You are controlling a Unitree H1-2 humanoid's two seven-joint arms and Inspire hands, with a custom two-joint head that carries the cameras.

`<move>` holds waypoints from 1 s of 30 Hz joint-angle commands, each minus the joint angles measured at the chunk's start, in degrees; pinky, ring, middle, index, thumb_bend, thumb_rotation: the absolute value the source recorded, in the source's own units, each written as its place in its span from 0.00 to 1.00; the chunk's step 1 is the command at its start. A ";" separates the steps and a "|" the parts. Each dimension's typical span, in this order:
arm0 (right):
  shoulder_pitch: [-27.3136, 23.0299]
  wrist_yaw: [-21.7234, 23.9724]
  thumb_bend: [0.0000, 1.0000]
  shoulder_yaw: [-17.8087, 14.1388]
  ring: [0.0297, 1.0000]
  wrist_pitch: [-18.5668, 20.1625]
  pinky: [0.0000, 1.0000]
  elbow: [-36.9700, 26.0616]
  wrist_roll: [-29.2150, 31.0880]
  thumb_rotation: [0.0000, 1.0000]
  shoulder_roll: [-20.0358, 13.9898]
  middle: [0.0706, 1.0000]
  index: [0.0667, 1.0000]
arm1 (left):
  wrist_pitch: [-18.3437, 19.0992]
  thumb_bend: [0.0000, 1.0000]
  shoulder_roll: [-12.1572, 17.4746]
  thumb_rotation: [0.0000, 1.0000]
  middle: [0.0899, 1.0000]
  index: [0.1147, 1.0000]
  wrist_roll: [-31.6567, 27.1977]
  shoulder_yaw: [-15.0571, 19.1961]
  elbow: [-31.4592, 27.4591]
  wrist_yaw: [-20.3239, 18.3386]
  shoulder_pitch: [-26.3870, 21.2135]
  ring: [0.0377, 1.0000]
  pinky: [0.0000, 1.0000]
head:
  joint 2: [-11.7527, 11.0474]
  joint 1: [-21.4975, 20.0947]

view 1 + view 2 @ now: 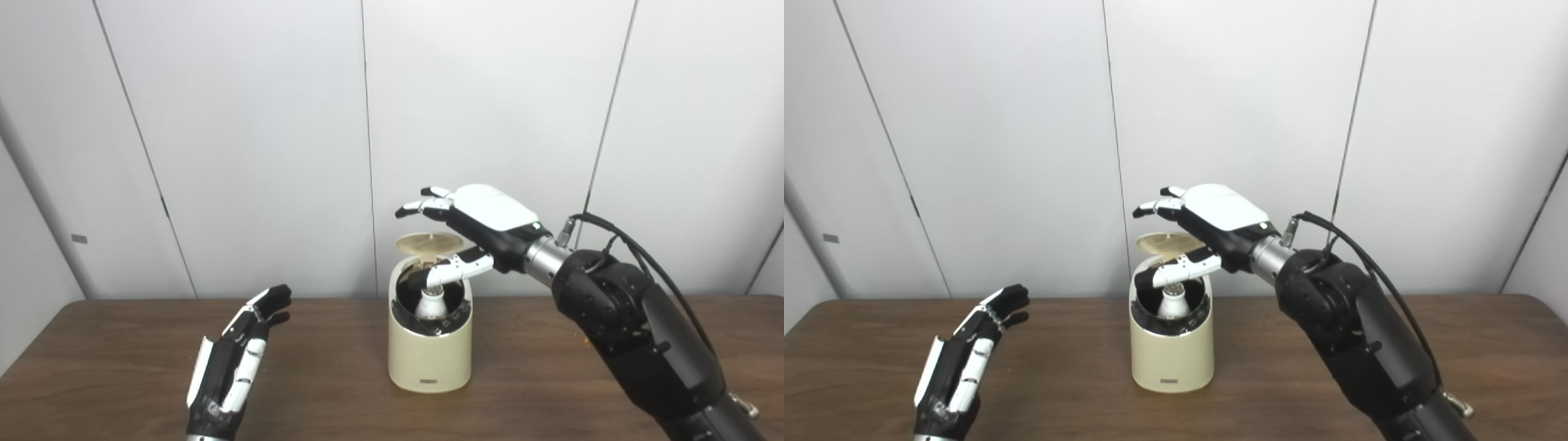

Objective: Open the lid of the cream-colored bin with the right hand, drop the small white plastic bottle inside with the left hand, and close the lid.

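Observation:
The cream-colored bin (430, 355) stands mid-table with its round lid (429, 242) swung up at the back. Inside the dark opening stands the small white plastic bottle (431, 302), neck up. My right hand (471, 223) hovers over the bin with fingers spread and holds nothing. Its thumb reaches across the front of the opening, and its fingertips (409, 209) stretch above the raised lid. My left hand (236, 361) hovers over the table's left, open and empty, well apart from the bin.
The brown wooden table (551, 343) runs across the view, with a white panelled wall behind. My right arm (637, 331) crosses the table's right side, with a black cable looping above it.

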 commanded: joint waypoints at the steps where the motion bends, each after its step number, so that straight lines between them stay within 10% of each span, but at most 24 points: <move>1: -1.77 -0.43 0.89 -0.74 0.98 -0.51 0.89 -1.89 0.50 0.97 -0.45 0.86 0.83 | -1.34 0.41 0.69 0.80 0.82 0.79 0.20 0.46 -0.42 0.39 -1.42 0.83 0.79 | 0.03 -0.19; 30: 7.54 1.73 0.92 -2.01 0.92 2.47 0.93 -10.15 1.08 0.98 -0.64 0.81 0.80 | -1.35 0.29 0.64 0.77 0.79 0.77 1.85 0.57 -0.57 2.37 -1.56 0.81 0.78 | 0.88 -0.86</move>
